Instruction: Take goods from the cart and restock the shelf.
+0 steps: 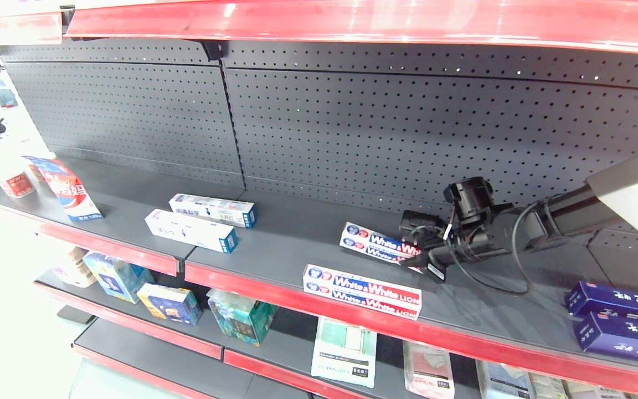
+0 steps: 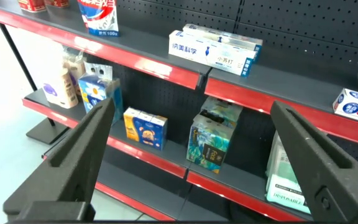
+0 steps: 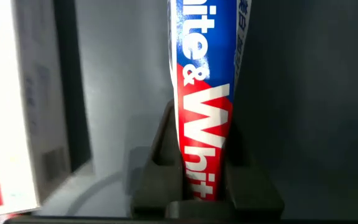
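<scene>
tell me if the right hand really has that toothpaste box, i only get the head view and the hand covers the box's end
Observer: Yes. The right wrist view shows the right hand shut on the toothpaste box, with a finger pressed against each side.
Operator: and the left hand
Observer: The left hand is open and holds nothing.
Operator: what is it facing
Observer: Between its fingers you look at the lower shelf, where a teal box stands well beyond the fingertips.
</scene>
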{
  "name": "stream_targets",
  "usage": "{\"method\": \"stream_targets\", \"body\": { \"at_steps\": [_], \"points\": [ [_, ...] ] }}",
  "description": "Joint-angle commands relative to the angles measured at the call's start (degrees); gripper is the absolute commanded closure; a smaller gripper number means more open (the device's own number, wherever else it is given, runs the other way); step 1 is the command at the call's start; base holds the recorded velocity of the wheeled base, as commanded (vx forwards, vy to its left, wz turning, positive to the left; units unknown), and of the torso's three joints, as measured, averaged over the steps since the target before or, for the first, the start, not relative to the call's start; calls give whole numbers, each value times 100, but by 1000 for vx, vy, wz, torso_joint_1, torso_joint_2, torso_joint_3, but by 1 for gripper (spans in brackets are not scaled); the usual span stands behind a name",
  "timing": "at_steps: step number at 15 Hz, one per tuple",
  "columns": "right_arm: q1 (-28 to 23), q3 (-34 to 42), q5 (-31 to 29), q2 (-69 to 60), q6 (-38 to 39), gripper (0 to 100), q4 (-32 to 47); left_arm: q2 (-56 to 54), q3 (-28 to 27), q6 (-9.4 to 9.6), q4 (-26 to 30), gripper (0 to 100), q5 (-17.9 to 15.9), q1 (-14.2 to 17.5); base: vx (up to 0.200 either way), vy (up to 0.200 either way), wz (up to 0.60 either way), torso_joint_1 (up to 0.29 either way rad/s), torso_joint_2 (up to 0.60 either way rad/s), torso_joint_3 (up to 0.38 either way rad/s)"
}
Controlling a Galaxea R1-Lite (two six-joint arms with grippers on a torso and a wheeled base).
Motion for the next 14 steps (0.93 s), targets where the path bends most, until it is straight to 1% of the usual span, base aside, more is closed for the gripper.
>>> {"method": "stream_targets", "body": {
  "at_steps": [1, 4, 7, 14],
  "points": [
    [-4, 12, -12, -1, -36, 100, -1, 2, 0, -2, -3, 0, 2, 1, 0, 0, 0, 0, 0, 0],
    [-4, 29, -29, -1, -176, 100, -1, 2, 0, -2, -3, 0, 2, 1, 0, 0, 0, 0, 0, 0],
    [49, 12, -170, 26, -378, 100, -1, -7, 0, -2, -3, 0, 2, 1, 0, 0, 0, 0, 0, 0],
    [128, 12, -179, 79, -510, 100, -1, 2, 0, -2, -3, 0, 2, 1, 0, 0, 0, 0, 0, 0]
  ]
}}
